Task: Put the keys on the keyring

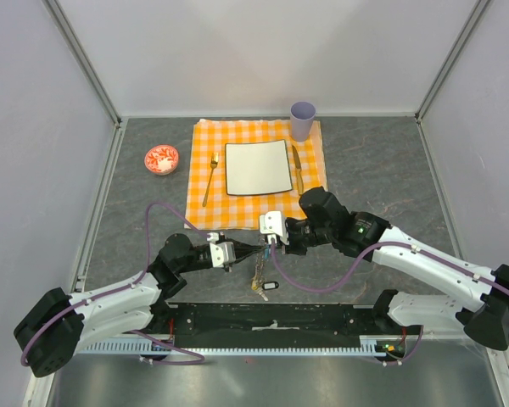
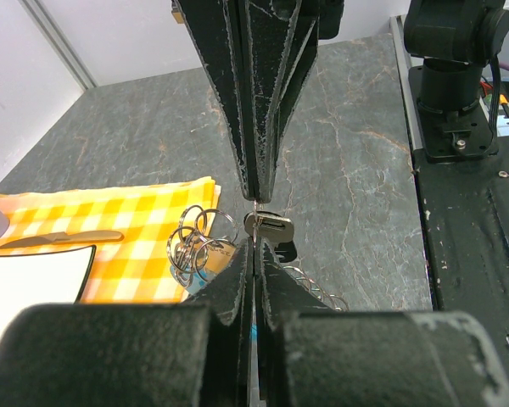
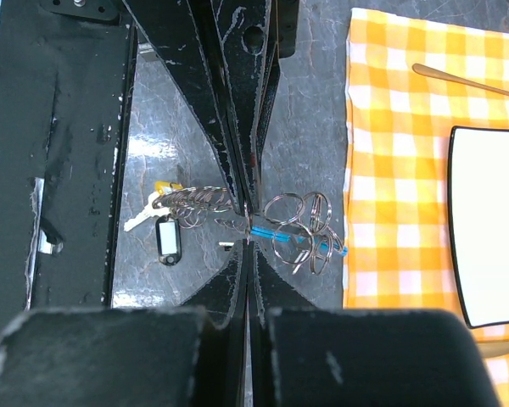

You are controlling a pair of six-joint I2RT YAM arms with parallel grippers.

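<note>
Both grippers meet tip to tip above the grey table, just in front of the cloth. My left gripper (image 1: 253, 253) (image 2: 253, 251) is shut on the keyring; its turquoise-blue tag (image 3: 299, 238) shows between the fingers, and a cluster of silvery wire rings (image 2: 199, 237) (image 3: 299, 222) hangs beside it. My right gripper (image 1: 268, 248) (image 3: 250, 246) is shut on a thin metal edge that joins a silvery key (image 2: 270, 227) held between the two tips. More keys (image 1: 260, 287) (image 3: 144, 219) and a black label tag (image 3: 165, 240) dangle on a chain (image 3: 195, 199) below.
An orange checked cloth (image 1: 205, 203) lies behind the grippers. It holds a white square plate (image 1: 232, 188), a gold fork (image 1: 210, 180) and a gold knife (image 1: 297, 168). A lilac cup (image 1: 303, 119) stands at the back, a red-and-white bowl (image 1: 161, 158) at the left. The black base rail (image 1: 271, 320) lies close in front.
</note>
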